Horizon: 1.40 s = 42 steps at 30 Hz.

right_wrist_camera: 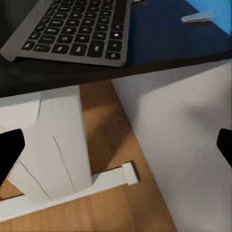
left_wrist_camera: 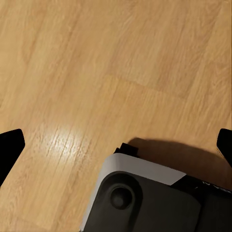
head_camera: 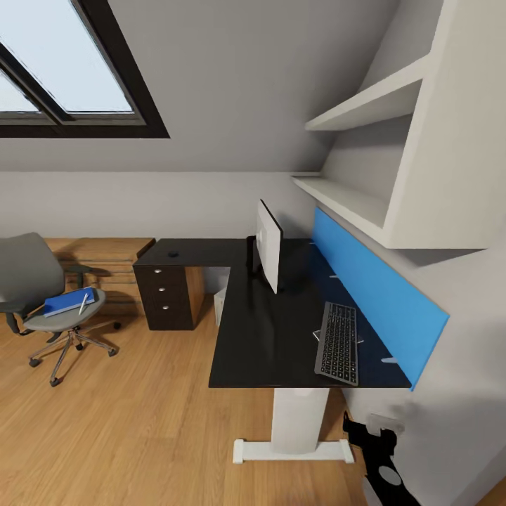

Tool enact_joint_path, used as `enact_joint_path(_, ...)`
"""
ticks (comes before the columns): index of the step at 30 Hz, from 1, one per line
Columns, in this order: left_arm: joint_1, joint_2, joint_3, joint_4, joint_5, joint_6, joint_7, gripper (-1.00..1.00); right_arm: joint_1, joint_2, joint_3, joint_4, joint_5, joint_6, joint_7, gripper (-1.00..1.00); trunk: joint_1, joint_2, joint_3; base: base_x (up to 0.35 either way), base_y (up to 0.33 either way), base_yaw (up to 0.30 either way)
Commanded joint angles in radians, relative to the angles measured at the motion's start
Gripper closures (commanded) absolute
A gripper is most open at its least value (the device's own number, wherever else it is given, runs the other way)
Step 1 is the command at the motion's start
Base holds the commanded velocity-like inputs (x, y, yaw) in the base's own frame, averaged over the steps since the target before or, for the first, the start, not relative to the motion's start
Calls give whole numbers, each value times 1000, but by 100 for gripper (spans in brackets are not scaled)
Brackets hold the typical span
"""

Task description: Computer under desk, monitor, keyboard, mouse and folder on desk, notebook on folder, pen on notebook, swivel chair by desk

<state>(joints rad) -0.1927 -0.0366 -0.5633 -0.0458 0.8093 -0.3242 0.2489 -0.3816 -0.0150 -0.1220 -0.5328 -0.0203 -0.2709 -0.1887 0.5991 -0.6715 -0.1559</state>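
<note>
The L-shaped black surface fills the centre and right of the head frame, its blue back panel running along the wall. The monitor stands upright on it near the middle, and the keyboard lies toward the lower right, near the panel and apart from the monitor. At the far left the swivel chair stands on the wooden floor, well apart from the surface, with the folder flat on its seat and the pen lying across the folder. The left tool hangs over the floor, fingers spread wide with nothing between them. The right tool is likewise wide open and empty, below the surface's edge beside its white leg.
</note>
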Motion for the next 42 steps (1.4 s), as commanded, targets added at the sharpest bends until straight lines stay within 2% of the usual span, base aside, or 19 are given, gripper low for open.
enact_joint_path(1,-1,0,-9,0,5,-21,6,-100,-20,-2,-8,-2,-14,14,-1,-100,0,-1,-2,0,0,0)
enact_joint_path(7,-1,1,-8,0,5,-57,6,-100,-67,-6,-19,-15,-31,39,0,-100,0,-1,-2,0,0,0)
enact_joint_path(11,-1,2,-8,0,5,-64,6,-100,-81,-6,-22,-64,-34,56,-1,-100,0,-1,-2,0,0,0)
enact_joint_path(12,-1,2,-8,0,5,-65,6,-100,-84,-7,-23,-109,-34,94,-1,-100,0,-1,-2,0,0,0)
enact_joint_path(15,-1,2,-8,0,6,-66,6,-100,-89,-10,-24,-157,-34,161,0,-100,0,-1,-2,0,0,0)
enact_joint_path(16,-1,2,-8,0,6,-66,6,-100,-99,-16,-24,-181,-35,218,2,-100,0,-1,-2,0,0,0)
enact_joint_path(18,0,3,-8,0,6,-67,6,-100,-117,-21,-25,-194,-35,277,3,-100,0,-1,-2,0,0,0)
enact_joint_path(19,0,4,-8,0,6,-67,6,-100,-144,-25,-25,-196,-35,330,4,-100,0,-1,-2,0,0,0)
enact_joint_path(20,0,5,-8,0,6,-68,6,-100,-176,-28,-25,-185,-35,372,5,-100,0,-1,-2,0,0,0)
enact_joint_path(22,-1,5,-9,0,5,-69,6,-100,-210,-30,-25,-158,-35,399,5,-100,0,-1,-2,0,0,0)
enact_joint_path(23,-1,6,-9,0,5,-69,6,-100,-245,-32,-25,-113,-35,416,6,-100,0,-1,-2,0,0,0)
enact_joint_path(27,-1,6,-9,0,5,-70,6,-100,-317,-38,-25,-9,-36,432,6,-100,0,-1,-2,0,0,0)
enact_joint_path(28,-1,6,-9,0,5,-70,6,-100,-375,-55,-25,71,-37,438,8,-100,0,-1,-2,6,0,0)
enact_joint_path(36,-1,6,-9,0,6,-71,6,-100,-402,-60,-23,114,-37,452,11,-100,0,-1,-2,160,0,0)
enact_joint_path(40,-1,6,-9,0,7,-71,6,-100,-404,-53,-22,117,-37,450,12,-100,0,-1,-2,306,0,0)
enact_joint_path(42,-1,6,-9,0,6,-86,6,-100,-404,-41,-22,129,-37,441,12,-100,0,-1,-2,315,0,0)
